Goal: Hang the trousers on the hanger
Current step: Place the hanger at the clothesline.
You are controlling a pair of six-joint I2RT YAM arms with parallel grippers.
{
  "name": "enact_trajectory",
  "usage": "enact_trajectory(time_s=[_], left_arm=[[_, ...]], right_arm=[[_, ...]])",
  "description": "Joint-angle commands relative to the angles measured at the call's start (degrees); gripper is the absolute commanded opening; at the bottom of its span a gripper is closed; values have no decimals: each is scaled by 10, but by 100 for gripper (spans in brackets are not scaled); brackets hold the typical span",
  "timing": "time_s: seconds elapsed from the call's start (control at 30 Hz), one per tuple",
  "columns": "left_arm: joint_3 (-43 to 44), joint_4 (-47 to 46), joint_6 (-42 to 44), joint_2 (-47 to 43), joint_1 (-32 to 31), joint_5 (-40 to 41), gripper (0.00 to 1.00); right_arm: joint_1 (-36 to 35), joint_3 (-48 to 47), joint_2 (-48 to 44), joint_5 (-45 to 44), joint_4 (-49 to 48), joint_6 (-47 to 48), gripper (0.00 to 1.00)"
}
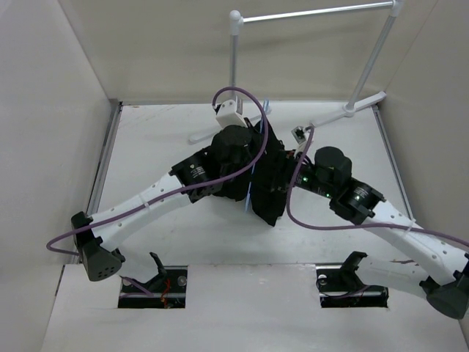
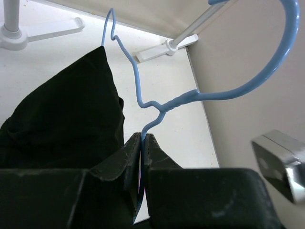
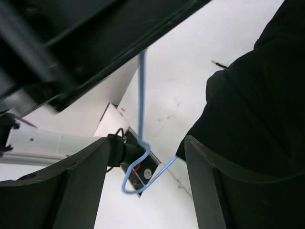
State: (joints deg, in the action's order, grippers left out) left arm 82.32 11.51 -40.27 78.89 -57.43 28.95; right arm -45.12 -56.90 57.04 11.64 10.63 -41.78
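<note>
Trousers (image 1: 270, 183) are up off the table (image 1: 168, 235) right now, bunched into a dark lump between our two wrists, roughly over the middle of the surface. From above we can only just make out a thin blue line along the left edge of the fabric.

Our left gripper (image 2: 143, 142) is clamped tight on the hanger (image 2: 181, 98), jaws pinched together on the wire just below the twisted neck. The hook curls up and off to the right in that view, and one arm of the wire runs away from us along the top edge of the black cloth, which hangs to the left of it.

Our right gripper (image 3: 145, 143) has its fingers spread wide with nothing pinched. Between them, further off, we see the blue wire running down to a bent corner. The fabric fills the right side of that view, just behind the right-hand finger; we can't tell if it's touching.

The white rack (image 1: 234, 66) stands at the far edge, apart from all this.
</note>
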Motion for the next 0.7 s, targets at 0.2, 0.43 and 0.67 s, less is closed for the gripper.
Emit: enact_trajectory(time_s=[0.2,0.43,0.67], left_arm=[[39,-47,14,-14,-1,-1,0],[27,-50,12,-21,-1,0,1],[7,-74,15,-48,2,-2,31]], right_arm=[[-11,-8,41,-16,-126,8,45],[-11,8,28,-25,-153,-1,7],[-5,5,-9,-39,-158,-10,0]])
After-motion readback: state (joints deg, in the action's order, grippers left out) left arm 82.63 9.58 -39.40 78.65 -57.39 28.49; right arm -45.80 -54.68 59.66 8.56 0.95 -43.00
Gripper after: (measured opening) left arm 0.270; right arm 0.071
